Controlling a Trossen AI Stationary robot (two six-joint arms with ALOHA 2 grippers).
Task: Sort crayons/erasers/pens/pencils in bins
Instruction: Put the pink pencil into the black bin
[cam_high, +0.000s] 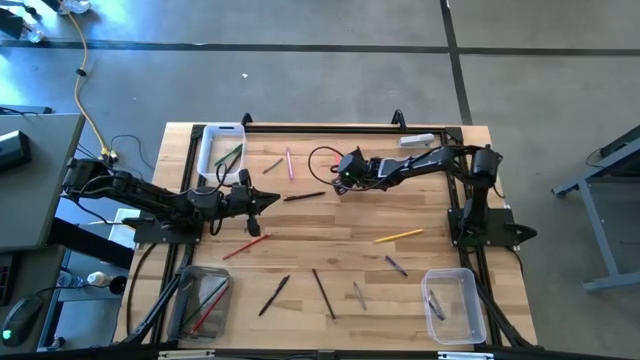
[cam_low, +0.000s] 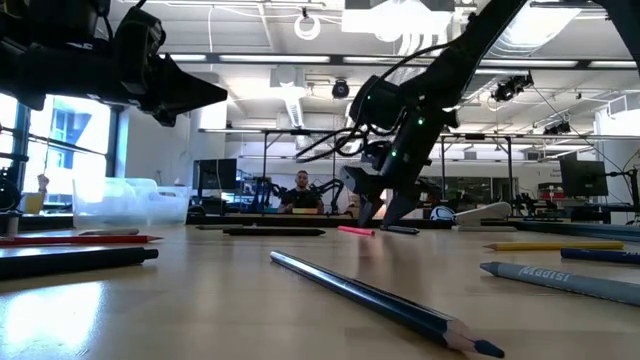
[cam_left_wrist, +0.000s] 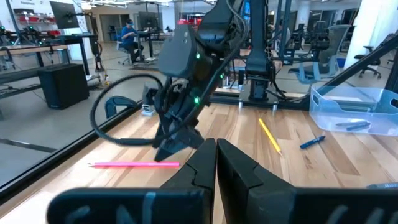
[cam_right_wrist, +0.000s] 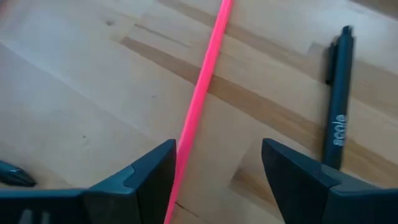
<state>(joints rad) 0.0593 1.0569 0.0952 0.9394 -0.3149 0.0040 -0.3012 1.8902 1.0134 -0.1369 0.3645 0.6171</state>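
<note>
**Pale wood, thin sticks, open jaws over the pink one**

Wood planks with visible grain carry scattered slim sticks. The right gripper (cam_right_wrist: 217, 171) hangs low over the table (cam_high: 440, 215), its dark wedge-shaped fingers spread wide, a smooth pink pencil (cam_right_wrist: 202, 93) running between them (a dark pen (cam_right_wrist: 339, 106) with white lettering lies just beside). The left gripper (cam_left_wrist: 216, 155) hovers with jaws pressed together, holding nothing. Clear rounded bins sit at the table's edges: white-rimmed (cam_high: 208, 150), grey-tinted (cam_high: 205, 300), clear (cam_high: 455, 305).
</note>
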